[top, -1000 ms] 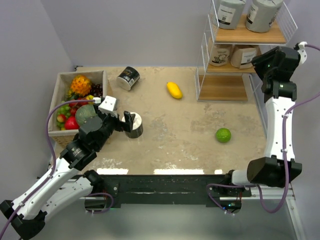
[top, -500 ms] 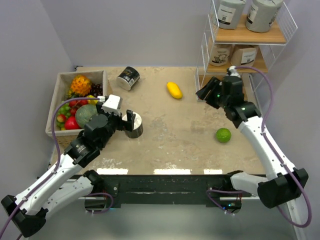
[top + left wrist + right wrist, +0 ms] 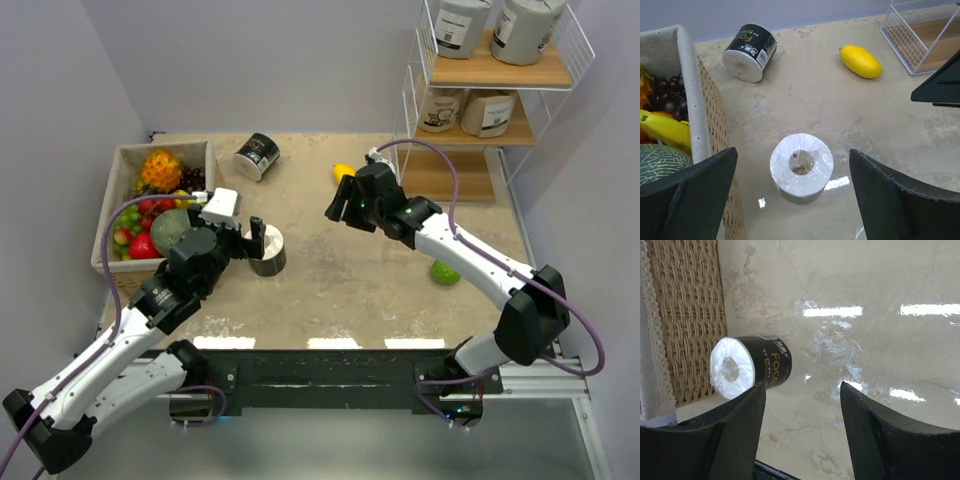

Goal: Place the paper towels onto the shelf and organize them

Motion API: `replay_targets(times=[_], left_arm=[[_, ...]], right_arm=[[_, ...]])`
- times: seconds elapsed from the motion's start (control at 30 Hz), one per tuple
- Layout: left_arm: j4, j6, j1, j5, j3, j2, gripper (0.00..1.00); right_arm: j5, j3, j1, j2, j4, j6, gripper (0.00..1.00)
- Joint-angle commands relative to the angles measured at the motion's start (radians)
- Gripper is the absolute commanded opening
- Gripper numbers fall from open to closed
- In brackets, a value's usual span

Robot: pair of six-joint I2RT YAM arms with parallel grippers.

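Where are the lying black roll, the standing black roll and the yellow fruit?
lying black roll [image 3: 751,44], left wrist view, its labelled side.
standing black roll [image 3: 812,167], left wrist view, its white top.
yellow fruit [image 3: 860,61], left wrist view, mid-body.

- Parted at the bottom edge, with nothing between: right gripper [image 3: 802,395].
- Above the left finger: black paper towel roll [image 3: 765,367], white hollow end toward the frame's left, label lettering visible.
- Beside it, upper left: woven box wall [image 3: 690,315].
- Elsewhere: beige table [image 3: 875,350], streaked with glare.
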Motion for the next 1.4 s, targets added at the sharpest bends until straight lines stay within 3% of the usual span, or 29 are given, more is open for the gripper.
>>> replay_targets(times=[0.0,0.27,0.6,1.13,1.37], left_arm=[[-0.061,0.001,0.000,0.006,0.067,0.124,0.98],[-0.175,0.015,-0.018,0.153,0.196,0.392,0.89],[-0.238,0.015,-0.090,0.043,0.285,0.662,0.83],[-0.222,-0.020,-0.095,-0.035,0.258,0.788,0.69],[-0.203,-0.025,-0.085,0.030,0.262,0.782,0.46]], right_arm=[[0.103,0.049,-0.004,-0.089,-0.022,-0.010,0.64],[0.196,-0.117,-0.005,-0.326,-0.029,-0.058,0.65],[0.243,-0.171,-0.017,-0.468,-0.071,-0.117,0.66],[0.263,-0.200,-0.039,-0.529,-0.077,-0.145,0.68],[0.242,-0.223,-0.039,-0.532,-0.045,-0.147,0.68]])
